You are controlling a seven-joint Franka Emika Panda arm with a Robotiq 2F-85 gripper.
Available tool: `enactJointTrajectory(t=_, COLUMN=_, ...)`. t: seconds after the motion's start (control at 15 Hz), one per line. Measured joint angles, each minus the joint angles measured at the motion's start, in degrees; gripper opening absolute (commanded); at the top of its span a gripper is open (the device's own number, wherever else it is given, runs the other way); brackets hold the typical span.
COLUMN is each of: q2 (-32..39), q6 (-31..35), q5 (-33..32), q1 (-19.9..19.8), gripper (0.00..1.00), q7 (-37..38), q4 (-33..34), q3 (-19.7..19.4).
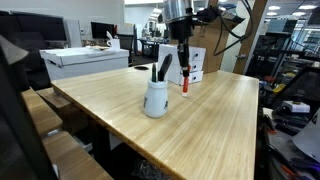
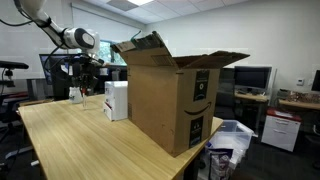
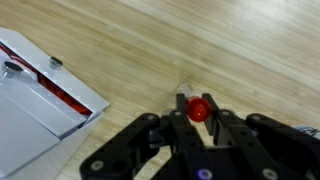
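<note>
My gripper (image 3: 199,112) is shut on a marker (image 3: 198,107) with a red cap, held upright, its pale far end pointing down at the wooden table (image 3: 230,45). In an exterior view the gripper (image 1: 184,64) hangs over the table's far part, and the marker (image 1: 185,84) reaches down to just about the tabletop. A white cup (image 1: 156,98) with dark pens in it stands on the table, a short way nearer the camera than the marker. In an exterior view the gripper (image 2: 80,82) is small and far off at the table's far end.
A white box (image 3: 30,105) with a red stripe lies left of the gripper in the wrist view. A large open cardboard box (image 2: 170,95) and a white box (image 2: 116,100) stand on the table. Desks, monitors and chairs surround it.
</note>
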Motion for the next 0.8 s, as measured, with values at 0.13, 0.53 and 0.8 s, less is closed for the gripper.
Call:
enactJointTrajectory(t=0.13, q2=0.1, q6=0.5, q5=0.1, q1=0.0, gripper=0.07, q7=-0.2, q4=-0.1, q3=0.0)
enactJointTrajectory(t=0.53, q2=0.1, q6=2.1, q5=1.0, q1=0.0, gripper=0.07, q7=-1.4, q4=-0.3, q3=0.0)
enactJointTrajectory(t=0.8, q2=0.1, q6=2.2, q5=1.0, q1=0.0, gripper=0.46, q7=-1.8, q4=-0.3, q3=0.0)
